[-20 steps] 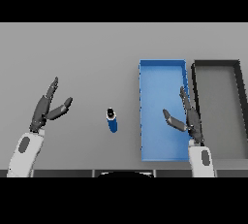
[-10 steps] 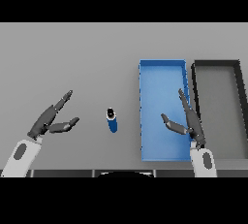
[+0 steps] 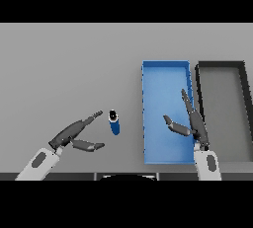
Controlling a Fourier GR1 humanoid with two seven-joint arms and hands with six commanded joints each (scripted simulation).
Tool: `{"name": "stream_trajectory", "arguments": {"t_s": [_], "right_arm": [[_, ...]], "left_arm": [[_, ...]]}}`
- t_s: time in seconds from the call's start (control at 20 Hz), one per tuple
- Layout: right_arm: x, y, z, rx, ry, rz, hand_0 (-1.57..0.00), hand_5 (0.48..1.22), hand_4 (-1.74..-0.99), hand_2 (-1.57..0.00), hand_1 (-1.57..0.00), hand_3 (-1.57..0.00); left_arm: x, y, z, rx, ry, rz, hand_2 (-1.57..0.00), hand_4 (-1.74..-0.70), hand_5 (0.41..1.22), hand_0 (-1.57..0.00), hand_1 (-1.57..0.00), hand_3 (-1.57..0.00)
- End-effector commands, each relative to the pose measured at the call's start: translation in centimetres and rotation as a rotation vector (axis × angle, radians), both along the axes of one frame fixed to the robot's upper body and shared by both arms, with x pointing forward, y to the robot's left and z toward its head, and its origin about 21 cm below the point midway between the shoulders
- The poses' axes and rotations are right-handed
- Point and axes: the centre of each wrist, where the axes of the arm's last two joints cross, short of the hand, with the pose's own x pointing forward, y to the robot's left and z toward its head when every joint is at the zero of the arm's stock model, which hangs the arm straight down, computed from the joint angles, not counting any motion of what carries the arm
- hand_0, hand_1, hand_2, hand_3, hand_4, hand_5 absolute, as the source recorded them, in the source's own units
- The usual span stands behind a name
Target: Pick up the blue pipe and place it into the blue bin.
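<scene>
A short blue pipe point(image 3: 114, 123) with a dark open top stands on the grey table, left of the blue bin point(image 3: 166, 74). My left hand point(image 3: 74, 132) is open, its fingers stretched toward the pipe with the tips just short of it and the thumb spread below. My right hand point(image 3: 191, 122) hangs open over the right part of the blue bin, holding nothing.
A dark grey bin point(image 3: 223, 66) sits against the blue bin's right side. Bare grey table point(image 3: 69, 64) stretches across the left and far side.
My left hand has swung down and to the right, closing in on the pipe from its left. The right hand has barely shifted. The pipe has not moved.
</scene>
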Motion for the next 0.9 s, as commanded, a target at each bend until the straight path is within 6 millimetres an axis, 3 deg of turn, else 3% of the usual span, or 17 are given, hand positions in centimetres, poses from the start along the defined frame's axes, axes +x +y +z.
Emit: {"name": "stream_trajectory", "arguments": {"t_s": [0.0,0.15,0.35,0.7,0.85], "right_arm": [[0.1,0.0,-0.1,-0.002,0.013,-0.008,0.0,0.57,-1.212,0.0,0.0,0.0],[-0.4,0.5,-0.3,0.008,0.003,0.002,0.0,0.564,-1.21,0.0,0.0,0.0],[-0.1,0.3,-0.5,0.01,0.017,-0.014,0.0,0.554,-1.206,0.0,0.0,0.0],[-0.4,-0.3,-0.4,0.024,0.008,-0.008,0.0,0.547,-1.2,0.0,0.0,0.0],[-0.4,-0.5,-0.4,0.009,0.013,-0.016,0.0,0.549,-1.192,0.0,0.0,0.0]], "left_arm": [[0.1,-0.4,-0.2,0.004,0.0,-0.009,0.0,-1.11,0.463,0.0,0.0,0.0],[0.4,-2.2,-1.0,-0.042,-0.02,-0.028,0.0,-1.15,0.484,0.0,0.0,0.0],[1.6,-4.7,-2.6,-0.058,-0.02,-0.008,0.0,-1.13,0.488,0.0,0.0,0.0],[2.8,-7.0,-5.2,-0.09,-0.012,0.024,0.0,-1.1,0.497,0.0,0.0,0.0],[3.1,-8.0,-6.0,-0.165,-0.012,0.017,-0.05,-1.12,0.543,0.0,0.0,-0.02]]}}
